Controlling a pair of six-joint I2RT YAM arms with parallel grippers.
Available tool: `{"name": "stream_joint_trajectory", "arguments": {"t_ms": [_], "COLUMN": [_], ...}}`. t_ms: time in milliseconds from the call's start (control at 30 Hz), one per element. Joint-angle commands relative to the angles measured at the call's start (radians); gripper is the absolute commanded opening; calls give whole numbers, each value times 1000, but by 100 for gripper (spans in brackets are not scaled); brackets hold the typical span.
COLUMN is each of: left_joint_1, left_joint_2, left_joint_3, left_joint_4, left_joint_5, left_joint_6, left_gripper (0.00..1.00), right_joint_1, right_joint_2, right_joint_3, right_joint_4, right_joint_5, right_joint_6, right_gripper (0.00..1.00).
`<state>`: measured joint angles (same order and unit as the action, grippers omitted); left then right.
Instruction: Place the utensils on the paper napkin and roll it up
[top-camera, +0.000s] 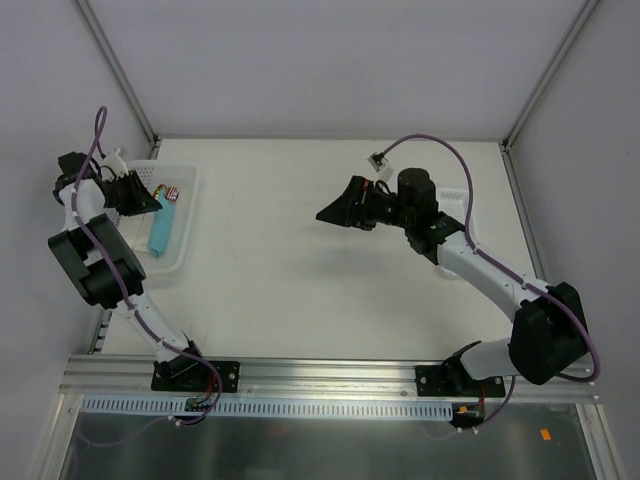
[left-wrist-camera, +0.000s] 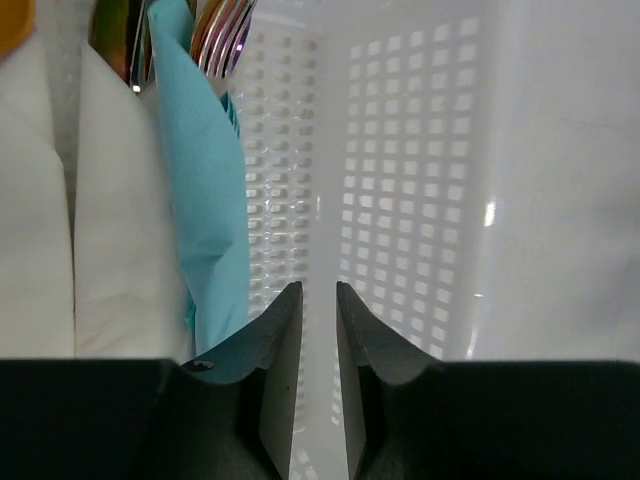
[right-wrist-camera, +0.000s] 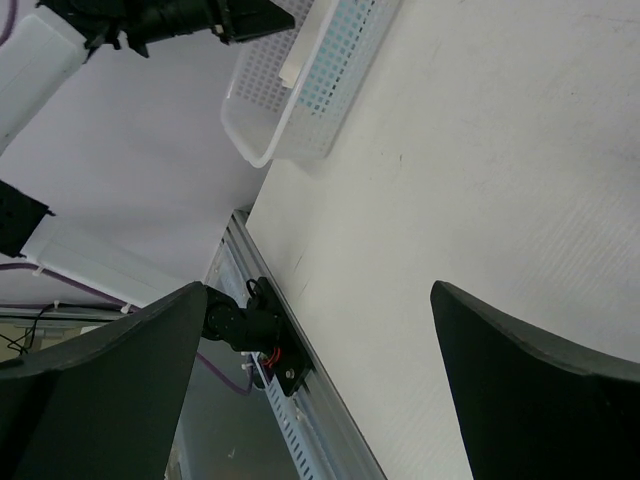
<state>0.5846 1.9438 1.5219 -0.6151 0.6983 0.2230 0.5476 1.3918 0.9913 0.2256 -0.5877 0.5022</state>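
Hanging over the white basket (top-camera: 186, 238) at the bench's left edge, the left gripper (left-wrist-camera: 318, 292) has its jaws only narrowly parted and holds nothing; the basket's perforated wall shows through the gap. Just right of that gripper, the paper napkin (left-wrist-camera: 210, 200) lies in the basket as a teal roll. The utensils (left-wrist-camera: 225, 35) poke their shiny pinkish heads from its far end, and two white rolled napkins (left-wrist-camera: 110, 230) lie alongside. Farther right, the right gripper (top-camera: 335, 208) hovers above the bench (top-camera: 280, 270), jaws spread wide, empty.
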Motion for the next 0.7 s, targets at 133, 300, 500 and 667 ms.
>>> {"name": "stream_joint_trajectory", "arguments": {"t_ms": [133,300,500,667], "left_joint_1": [-69,-299,-659,-836], "left_joint_2": [-259,-393,-468,-434], "left_joint_3": [92,50,-37,-78], "left_joint_4": [-55,-92,-106,-106], "left_joint_5": [26,-46,-192,-233], "left_joint_6": [59,130,128,38], "left_gripper": [24,32,70,99], "right_joint_1": [-24,-64,-101,-126], "right_joint_2": [-91,-131,-168,-151], "right_joint_3": [76,110,165,196], "right_joint_4": [-126,-301,-552,-729], "right_joint_5": [9,41,185,377], "right_joint_6": [-97,-195,-365,-479], "right_gripper": [99,99,99,99]}}
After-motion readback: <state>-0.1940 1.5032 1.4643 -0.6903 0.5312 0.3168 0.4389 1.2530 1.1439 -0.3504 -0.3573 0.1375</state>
